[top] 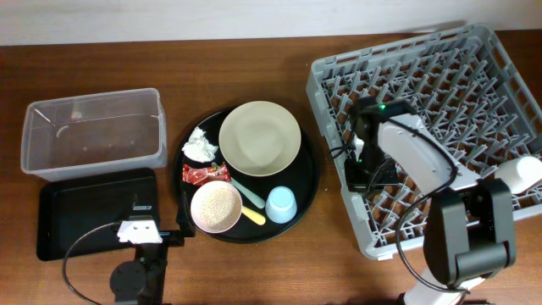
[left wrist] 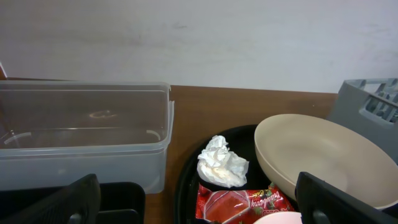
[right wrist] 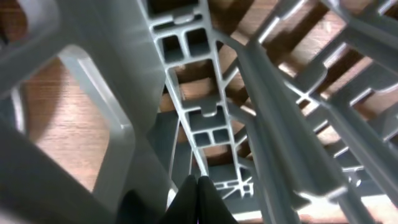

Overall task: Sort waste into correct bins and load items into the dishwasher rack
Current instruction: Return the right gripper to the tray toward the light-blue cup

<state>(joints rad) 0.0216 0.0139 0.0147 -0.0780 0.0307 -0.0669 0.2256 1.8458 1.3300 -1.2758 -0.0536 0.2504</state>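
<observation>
On the round black tray lie a crumpled white tissue, a red wrapper, a cream bowl-plate, a small pinkish bowl filled with white grains, a light blue cup, a yellow spoon and a mint green spoon. My left gripper is open and empty at the tray's near left. Its wrist view shows the tissue and the wrapper between the fingers. My right gripper is shut inside the grey dishwasher rack, its fingertips above the lattice floor. A white cup lies in the rack at the right.
The clear tub stands at the far left with the shallow black tray in front of it, both empty. The tub fills the left of the left wrist view. The rack's pegs surround the right gripper.
</observation>
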